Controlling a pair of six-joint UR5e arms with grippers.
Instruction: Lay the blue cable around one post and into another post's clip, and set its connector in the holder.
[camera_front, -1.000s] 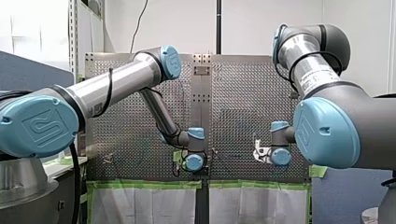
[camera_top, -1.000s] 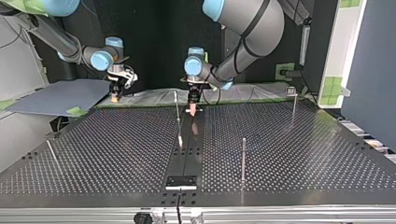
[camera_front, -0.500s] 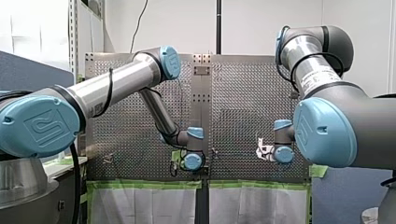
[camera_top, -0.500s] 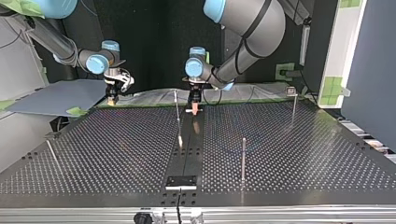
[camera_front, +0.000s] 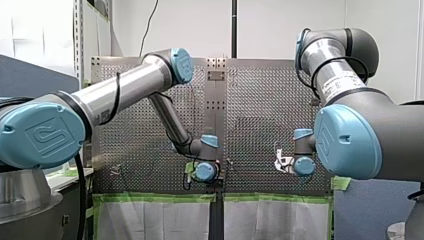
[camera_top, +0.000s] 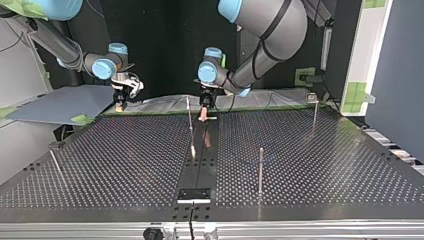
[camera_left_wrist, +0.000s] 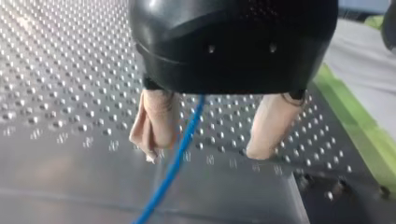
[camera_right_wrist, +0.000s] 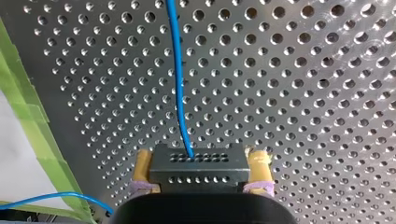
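Right gripper (camera_right_wrist: 201, 159): yellow pads (camera_right_wrist: 259, 161) clamped on the black connector (camera_right_wrist: 198, 170), with the blue cable (camera_right_wrist: 177, 79) running straight ahead from it. Left gripper (camera_left_wrist: 203, 153): fingers (camera_left_wrist: 154, 121) spread, cable passing loose between them, close beside one. Holder (camera_top: 194, 194) lies well apart from both.

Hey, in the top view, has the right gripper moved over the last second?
Yes. My right gripper, shut on the black connector, has shifted slightly toward the view's left, away from the thin post.
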